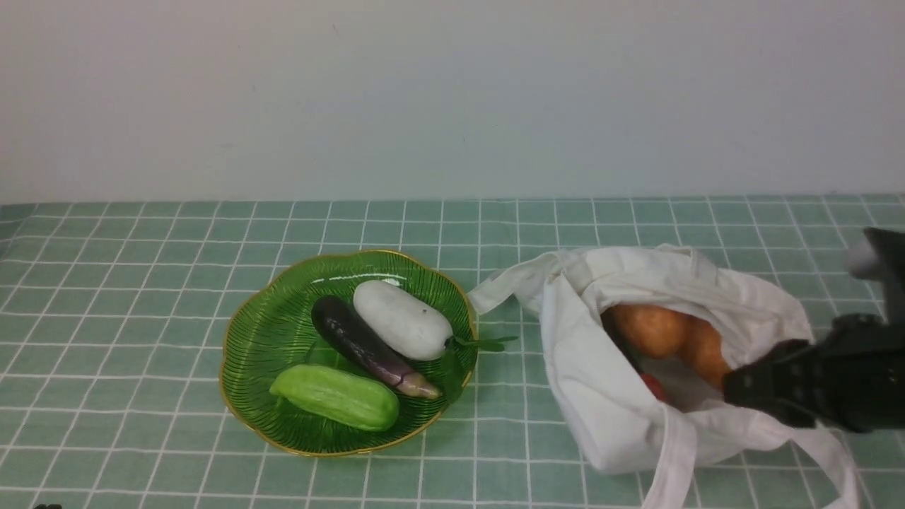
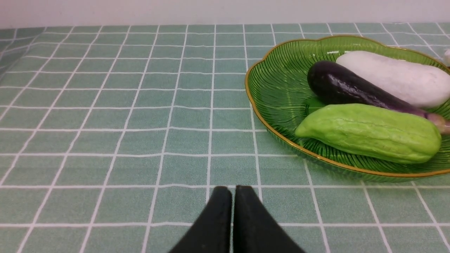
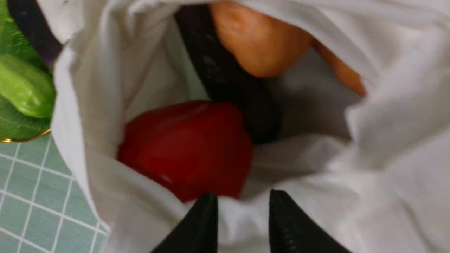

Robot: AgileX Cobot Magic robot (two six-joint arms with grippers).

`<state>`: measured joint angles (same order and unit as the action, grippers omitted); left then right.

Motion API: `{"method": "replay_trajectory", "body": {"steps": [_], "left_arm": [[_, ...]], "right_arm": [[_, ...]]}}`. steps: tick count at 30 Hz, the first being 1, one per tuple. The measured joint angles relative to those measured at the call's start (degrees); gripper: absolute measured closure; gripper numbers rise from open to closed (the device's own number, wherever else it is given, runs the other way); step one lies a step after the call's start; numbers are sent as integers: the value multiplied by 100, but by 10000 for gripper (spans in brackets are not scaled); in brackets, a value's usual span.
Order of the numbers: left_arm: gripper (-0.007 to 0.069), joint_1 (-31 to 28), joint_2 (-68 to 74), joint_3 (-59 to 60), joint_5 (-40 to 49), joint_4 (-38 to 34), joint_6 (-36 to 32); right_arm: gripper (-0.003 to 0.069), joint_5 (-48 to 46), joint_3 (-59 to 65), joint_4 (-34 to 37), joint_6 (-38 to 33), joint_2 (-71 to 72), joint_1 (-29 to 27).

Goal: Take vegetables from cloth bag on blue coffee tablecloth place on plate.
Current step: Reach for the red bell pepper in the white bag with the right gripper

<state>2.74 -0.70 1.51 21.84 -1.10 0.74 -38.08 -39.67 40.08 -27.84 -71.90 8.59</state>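
The white cloth bag (image 1: pixel 601 396) lies on the checked tablecloth (image 1: pixel 141 283), its mouth open. Inside it are orange-brown tubers (image 1: pixel 650 329), a red bell pepper (image 3: pixel 186 147) and a dark eggplant (image 3: pixel 228 80). My right gripper (image 3: pixel 242 196) hovers at the bag's mouth just short of the pepper, open a little with nothing between its fingers; in the front view the right gripper (image 1: pixel 742 385) enters from the right. The green plate (image 1: pixel 261 332) holds a white vegetable (image 1: pixel 401 319), a purple eggplant (image 1: pixel 368 346) and a light green gourd (image 1: pixel 336 397). My left gripper (image 2: pixel 232 189) is shut over bare cloth beside the plate.
The bag's strap handles (image 1: pixel 672 459) trail toward the front edge. A pale wall (image 1: pixel 452 99) rises behind the table. Open tablecloth stretches to the left of the plate.
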Motion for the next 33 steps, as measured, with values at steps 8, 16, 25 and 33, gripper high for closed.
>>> {"method": "replay_trajectory", "body": {"steps": [8,16,25,33], "left_arm": [[632,0,0,0,0,0,0],[632,0,0,0,0,0,0],[632,0,0,0,0,0,0],[632,0,0,0,0,0,0]], "right_arm": [[125,-182,-881,48,-222,-1361,634],[64,-168,-911,23,-222,-1767,823],[66,-118,-948,-61,-222,-2109,829],[66,-182,-1033,1,-165,-2385,829]]}}
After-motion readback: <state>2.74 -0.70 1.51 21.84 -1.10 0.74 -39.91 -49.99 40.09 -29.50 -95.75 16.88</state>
